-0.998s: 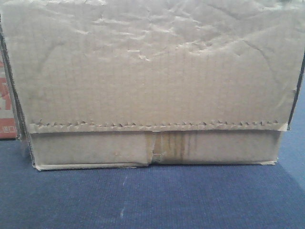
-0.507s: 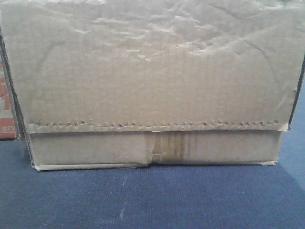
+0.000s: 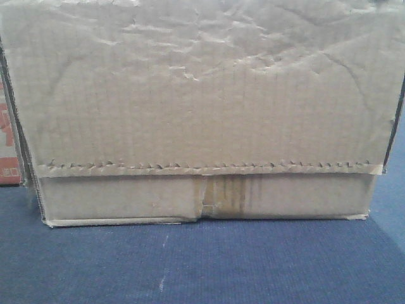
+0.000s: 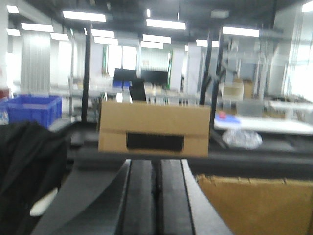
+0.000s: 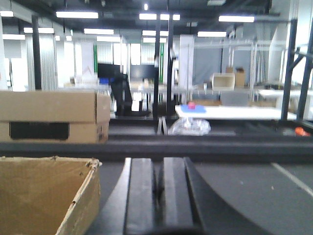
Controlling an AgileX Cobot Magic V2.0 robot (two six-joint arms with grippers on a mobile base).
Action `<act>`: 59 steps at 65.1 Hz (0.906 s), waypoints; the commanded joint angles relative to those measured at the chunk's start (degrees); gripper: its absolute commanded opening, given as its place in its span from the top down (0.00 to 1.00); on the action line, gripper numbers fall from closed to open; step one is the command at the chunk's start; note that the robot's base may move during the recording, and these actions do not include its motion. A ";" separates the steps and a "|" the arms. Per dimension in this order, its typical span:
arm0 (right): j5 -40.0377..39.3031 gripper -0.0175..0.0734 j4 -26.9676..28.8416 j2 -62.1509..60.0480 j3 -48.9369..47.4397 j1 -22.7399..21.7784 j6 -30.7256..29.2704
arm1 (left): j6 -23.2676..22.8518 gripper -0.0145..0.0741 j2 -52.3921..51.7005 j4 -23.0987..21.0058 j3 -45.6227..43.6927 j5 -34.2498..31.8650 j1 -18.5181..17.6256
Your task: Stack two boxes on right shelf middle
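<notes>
A wide tan cardboard box (image 3: 202,107) with a wrinkled face and a saw-edged tape strip fills the front view and stands on a blue surface (image 3: 202,266). In the left wrist view, my left gripper (image 4: 156,166) is shut and empty; a tan box (image 4: 257,205) lies low at its right. In the right wrist view, my right gripper (image 5: 157,164) is shut and empty; an open-topped tan box (image 5: 44,196) lies at its lower left. The steel shelf is out of view.
Another cardboard box with a black patch stands further off in the left wrist view (image 4: 154,128) and in the right wrist view (image 5: 54,117). A blue bin (image 4: 32,108) is far left. Dark uprights (image 5: 168,63) and tables stand behind. A red-printed carton (image 3: 9,145) is left of the big box.
</notes>
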 commanded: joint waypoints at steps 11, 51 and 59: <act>6.13 0.33 -0.02 15.84 -9.51 -0.13 -0.12 | -0.12 0.52 12.73 5.22 -11.58 13.80 -2.95; 2.85 0.18 -0.12 23.97 -9.31 4.15 -0.12 | -0.12 0.19 40.84 7.36 -25.43 27.24 -6.21; 2.85 0.18 -0.12 25.10 -9.31 4.40 -0.12 | 1.33 0.19 49.11 8.71 -34.82 37.15 -1.74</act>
